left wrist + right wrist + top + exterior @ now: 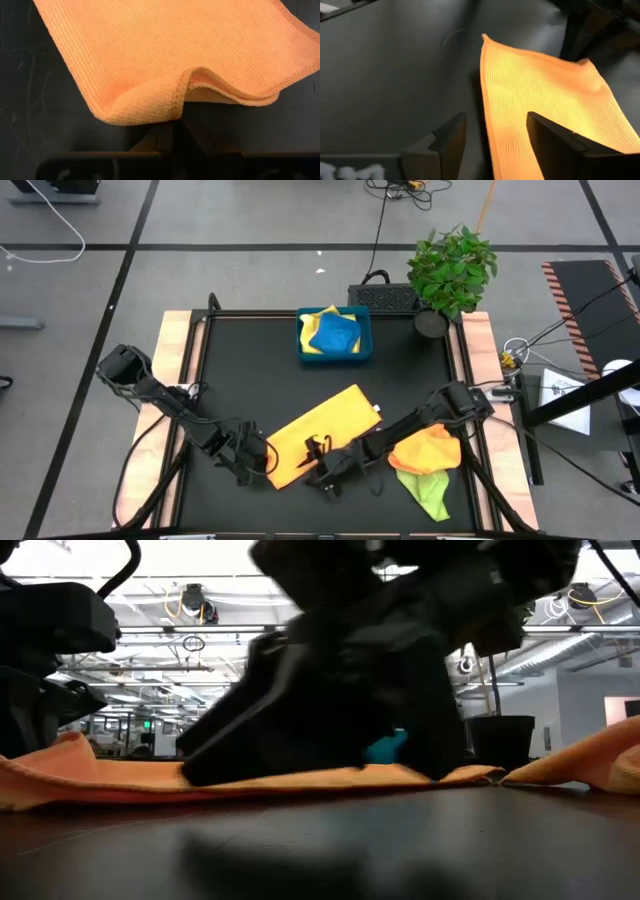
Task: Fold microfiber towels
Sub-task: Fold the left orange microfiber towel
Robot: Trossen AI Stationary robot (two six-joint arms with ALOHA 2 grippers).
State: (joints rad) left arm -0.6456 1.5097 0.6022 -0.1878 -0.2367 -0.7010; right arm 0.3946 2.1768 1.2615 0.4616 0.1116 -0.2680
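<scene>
Down at the desk's near edge, the left tool [262, 458] pinches the folded orange-yellow microfiber towel's [320, 432] left end, the right tool [492, 145] spread over its edge.

orange towel [190, 45] cut off by frame edge, left claw [172, 132] fingertips hidden beneath its fold

Robotics lab, exposed ceiling ducts [195, 605], floor cables [385, 210], concrete floor [250, 215]

Both arms reached inward, low over the table's near side. The left gripper [262, 460] was pinched closed; the right gripper [322, 463] had its fingers [451, 137] spread apart.
</scene>
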